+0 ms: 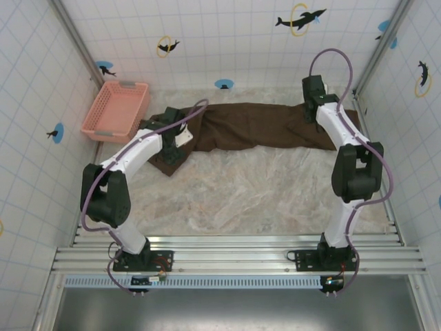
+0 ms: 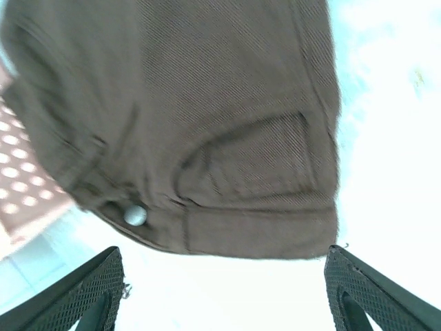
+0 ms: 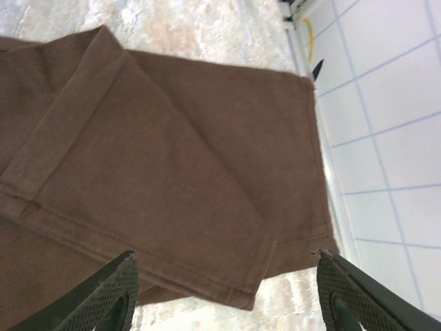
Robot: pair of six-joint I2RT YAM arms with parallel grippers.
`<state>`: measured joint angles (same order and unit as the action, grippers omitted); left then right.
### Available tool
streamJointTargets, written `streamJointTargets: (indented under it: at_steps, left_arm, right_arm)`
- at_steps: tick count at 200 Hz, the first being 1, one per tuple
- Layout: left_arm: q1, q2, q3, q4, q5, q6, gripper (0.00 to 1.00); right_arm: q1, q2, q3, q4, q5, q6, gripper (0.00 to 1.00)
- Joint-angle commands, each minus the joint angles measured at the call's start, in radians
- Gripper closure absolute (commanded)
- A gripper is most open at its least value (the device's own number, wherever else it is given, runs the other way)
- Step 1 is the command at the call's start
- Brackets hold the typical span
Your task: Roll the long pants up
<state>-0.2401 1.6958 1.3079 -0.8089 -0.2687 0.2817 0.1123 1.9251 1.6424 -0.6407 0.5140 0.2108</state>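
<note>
Now the long pants (image 1: 262, 127) lie flat, and both pincers are spread

We see the long pants stretched out along the far edge of the table (image 1: 262, 193). They run from near the far left corner up to the right edge. The waist end is on the left, just beside the pink basket (image 1: 93, 127), which stands in the far left corner. The leg ends are on the right, close to the tiled wall (image 3: 386, 138).

The left pincer (image 2: 222, 252) hangs over the waist end. Its two fingers are wide apart and nothing is pinched between them. The edge of the waistband lies on the table just beyond the fingertips. On this end we can see a pale button (image 2: 134, 215) and a sewn pocket (image 2: 262, 158). This view is a little blurred.

The right pincer (image 3: 226, 256) hangs over the leg ends. Its fingers are also wide apart, and they grip no fabric. Below them one leg lies crossed over the other, and its stitched hem (image 3: 138, 265) runs slanted. The corner of this hem points toward the near edge of the table.
</note>
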Motion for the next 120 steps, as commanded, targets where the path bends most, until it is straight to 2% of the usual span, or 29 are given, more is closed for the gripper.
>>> streamJointTargets:
  at_steps: [1,94,120]
  left_arm:
    - [-0.014,-0.021,-0.033,-0.076,-0.027,-0.042,0.23]
    - [-0.058,0.074,-0.14,-0.048,-0.045,-0.104,0.26]
    - [-0.076,0.138,-0.147,-0.032,-0.084,-0.124,0.3]
  right_arm:
    - [0.009,-0.062,-0.056,0.037,-0.082,0.027,0.3]
    - [-0.006,-0.111,-0.11,0.054,-0.17,0.002,0.3]
    - [-0.014,-0.122,-0.131,0.071,-0.18,-0.001,0.3]
